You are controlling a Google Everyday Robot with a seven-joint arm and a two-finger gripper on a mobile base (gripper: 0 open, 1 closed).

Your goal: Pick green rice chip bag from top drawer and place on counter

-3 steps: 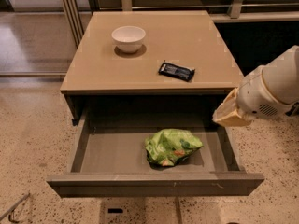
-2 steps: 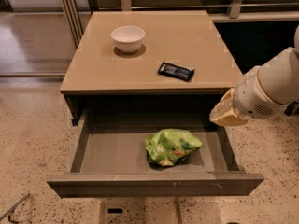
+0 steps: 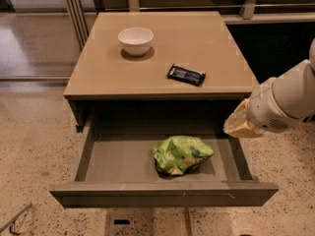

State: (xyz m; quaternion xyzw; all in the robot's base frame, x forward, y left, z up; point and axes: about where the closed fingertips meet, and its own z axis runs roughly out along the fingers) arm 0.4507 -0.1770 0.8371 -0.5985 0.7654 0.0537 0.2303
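The green rice chip bag [image 3: 181, 154] lies crumpled on the floor of the open top drawer [image 3: 118, 161], right of its middle. The tan counter [image 3: 162, 53] is above it. My gripper [image 3: 238, 123] is at the right side of the drawer, above its right wall, up and to the right of the bag and apart from it. Only its cream-coloured end shows below the white arm.
A white bowl [image 3: 136, 40] stands at the back left of the counter. A small flat black wrapper [image 3: 186, 74] lies near the counter's front right. A metal railing [image 3: 197, 6] runs behind the cabinet. Speckled floor surrounds it.
My gripper and arm have shifted slightly down. The bag, bowl and wrapper have not moved.
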